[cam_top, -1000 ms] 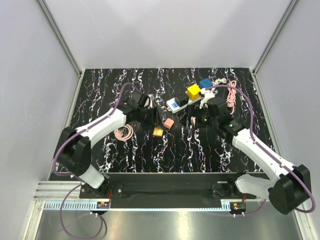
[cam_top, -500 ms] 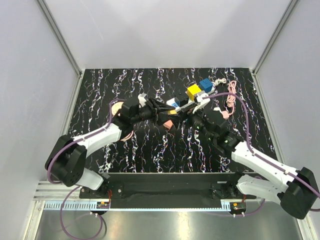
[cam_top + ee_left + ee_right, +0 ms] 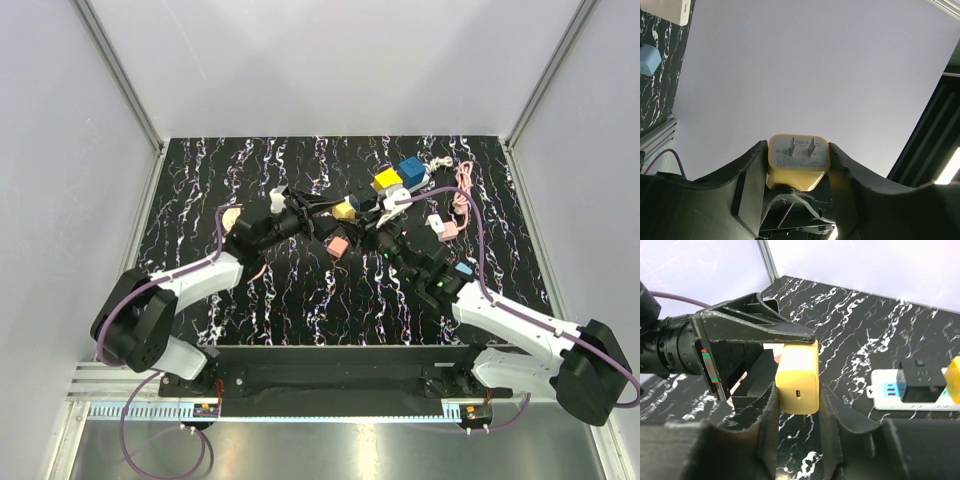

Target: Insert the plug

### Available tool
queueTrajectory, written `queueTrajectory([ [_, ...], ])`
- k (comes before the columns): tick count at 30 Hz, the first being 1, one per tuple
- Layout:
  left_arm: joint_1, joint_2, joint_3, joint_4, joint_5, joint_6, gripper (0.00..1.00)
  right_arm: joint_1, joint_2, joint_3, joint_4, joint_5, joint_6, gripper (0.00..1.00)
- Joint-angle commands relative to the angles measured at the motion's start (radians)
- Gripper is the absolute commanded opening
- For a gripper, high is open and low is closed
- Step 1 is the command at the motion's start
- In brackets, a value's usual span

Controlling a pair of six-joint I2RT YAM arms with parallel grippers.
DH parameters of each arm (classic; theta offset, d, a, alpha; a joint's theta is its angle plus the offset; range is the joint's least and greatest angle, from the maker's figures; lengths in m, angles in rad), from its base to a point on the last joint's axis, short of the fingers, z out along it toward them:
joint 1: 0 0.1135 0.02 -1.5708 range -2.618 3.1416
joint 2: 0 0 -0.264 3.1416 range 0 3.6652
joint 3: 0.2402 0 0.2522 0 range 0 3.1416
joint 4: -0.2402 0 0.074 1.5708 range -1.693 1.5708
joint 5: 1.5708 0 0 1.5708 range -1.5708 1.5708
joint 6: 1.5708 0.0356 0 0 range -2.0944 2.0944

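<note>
The right gripper has just closed from fully apart onto the yellow cube-shaped plastic plug, and its fingers now press both side faces. The left gripper remains clamped on the same plug from the left, with the two metal prongs pointing back toward its own wrist.

The plug therefore hangs between both grippers above the black marbled table, just left of the white power strip. This indicates a handover: once the left gripper releases, the prongs are exposed for insertion.

In the earlier frame the arms stand well apart, with the right gripper wide open beside the strip. They now meet mid-table. A free socket appears to lie at the strip's left end.
</note>
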Motion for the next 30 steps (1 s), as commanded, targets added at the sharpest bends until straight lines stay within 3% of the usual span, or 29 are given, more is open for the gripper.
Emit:
queueTrajectory([
  [1,-0.006,0.007,-0.002,0.137,-0.003,-0.021,0.0,0.01,-0.009,-0.012,0.088,0.033,-0.027,0.15],
  [3,-0.009,0.019,-0.003,0.162,0.003,-0.027,0.0,0.012,-0.015,-0.014,0.092,0.029,-0.029,0.02],
  [5,-0.012,0.032,-0.012,0.214,0.008,-0.038,0.35,0.012,-0.025,-0.015,0.092,0.032,-0.026,0.0],
  [8,-0.009,0.048,-0.02,0.278,0.023,-0.028,0.61,0.012,-0.04,0.004,0.049,0.058,-0.012,0.0],
  [11,0.007,0.053,-0.015,0.3,0.063,0.015,0.75,0.01,-0.038,0.101,-0.243,0.133,-0.013,0.0],
  [15,0.04,0.038,-0.006,0.203,0.15,0.116,0.91,0.007,-0.031,0.205,-0.555,0.199,-0.016,0.0],
  [18,0.079,0.015,-0.018,0.089,0.21,0.227,0.91,-0.01,-0.041,0.273,-0.766,0.205,-0.016,0.0],
  [21,0.134,-0.049,-0.012,-0.124,0.222,0.4,0.92,-0.113,-0.019,0.357,-0.983,0.095,-0.015,0.0],
  [23,0.172,-0.08,0.047,-0.42,0.21,0.643,0.96,-0.212,0.032,0.419,-1.083,0.014,-0.007,0.0],
  [24,0.182,-0.1,0.145,-0.543,0.196,0.742,0.98,-0.287,0.05,0.432,-1.155,-0.058,-0.019,0.0],
  [25,0.188,-0.103,0.202,-0.781,0.151,0.941,0.99,-0.319,0.093,0.457,-1.186,-0.079,-0.035,0.0],
  [28,0.186,-0.106,0.388,-1.089,0.068,1.229,0.99,-0.381,0.203,0.5,-1.278,-0.12,-0.114,0.0],
  [30,0.186,-0.119,0.454,-1.172,0.031,1.32,0.99,-0.396,0.268,0.52,-1.309,-0.12,-0.159,0.0],
])
